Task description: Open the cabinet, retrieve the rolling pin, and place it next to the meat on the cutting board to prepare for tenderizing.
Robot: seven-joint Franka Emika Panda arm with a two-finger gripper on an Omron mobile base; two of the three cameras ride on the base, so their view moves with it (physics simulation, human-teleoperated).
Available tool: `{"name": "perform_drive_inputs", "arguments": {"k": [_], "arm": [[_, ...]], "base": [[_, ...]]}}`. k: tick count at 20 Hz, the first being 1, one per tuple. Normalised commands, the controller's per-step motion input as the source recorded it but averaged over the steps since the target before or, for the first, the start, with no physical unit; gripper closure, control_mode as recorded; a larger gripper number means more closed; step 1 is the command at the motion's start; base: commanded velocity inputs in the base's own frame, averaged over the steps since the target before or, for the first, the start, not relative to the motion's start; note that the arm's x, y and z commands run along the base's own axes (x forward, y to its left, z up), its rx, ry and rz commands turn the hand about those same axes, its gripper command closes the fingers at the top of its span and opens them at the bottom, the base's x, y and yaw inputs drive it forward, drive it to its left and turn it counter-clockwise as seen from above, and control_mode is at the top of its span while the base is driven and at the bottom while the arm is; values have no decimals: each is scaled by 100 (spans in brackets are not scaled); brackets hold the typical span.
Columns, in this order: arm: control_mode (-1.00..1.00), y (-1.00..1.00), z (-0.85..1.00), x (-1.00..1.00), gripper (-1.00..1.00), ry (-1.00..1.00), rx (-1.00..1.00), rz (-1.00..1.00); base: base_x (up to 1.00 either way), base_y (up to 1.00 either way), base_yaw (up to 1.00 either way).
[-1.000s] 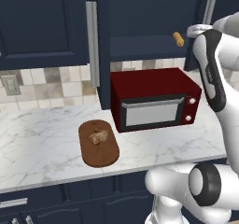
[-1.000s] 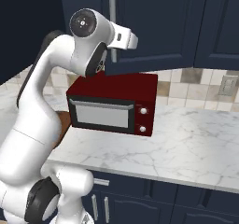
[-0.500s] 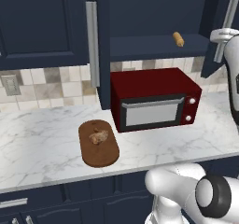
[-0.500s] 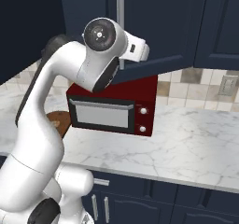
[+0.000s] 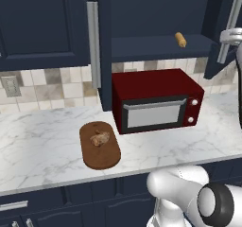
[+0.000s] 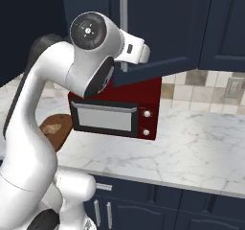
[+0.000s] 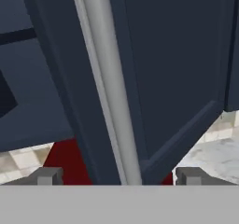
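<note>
Cabinet (image 5: pixel 156 13) doors are standing swung open, so the rolling pin (image 5: pixel 180 39) is showing on the shelf, upper right of the left base frame. Gripper (image 7: pixel 112 176) is sitting at the right door's handle (image 7: pixel 105 78), fingers (image 7: pixel 46 176) spread either side of the bar, not pinching it. Meat (image 5: pixel 99 138) is waiting on the cutting board (image 5: pixel 99 145), lower left on the bench (image 5: pixel 42 145), beside the microwave (image 5: pixel 156 100).

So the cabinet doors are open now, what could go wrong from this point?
1. The right door's handle sits between the fingers, which are spread to either side of it. If the arm pulls away at an angle, a finger could catch the bar.
2. The rolling pin lies on the shelf above the microwave. A poor grip might let it roll off onto the microwave.
3. The meat fills the middle of the cutting board, so little room is left beside it.
</note>
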Motion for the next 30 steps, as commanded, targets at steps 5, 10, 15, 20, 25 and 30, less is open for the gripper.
{"name": "perform_drive_inputs", "arguments": {"k": [5,10,15,20,25,30], "arm": [[-100,24,0,-99,-100,-13,-12,-8],[-100,55,4,-39,-100,-1,-20,-8],[-100,62,8,0,-100,5,-27,-1],[-100,53,3,0,-100,6,-28,0],[-100,39,0,10,-100,8,-23,0],[-100,11,-1,23,-100,10,-17,0]], "base": [[0,0,0],[0,0,0],[0,0,0],[0,0,0],[0,0,0],[0,0,0]]}}
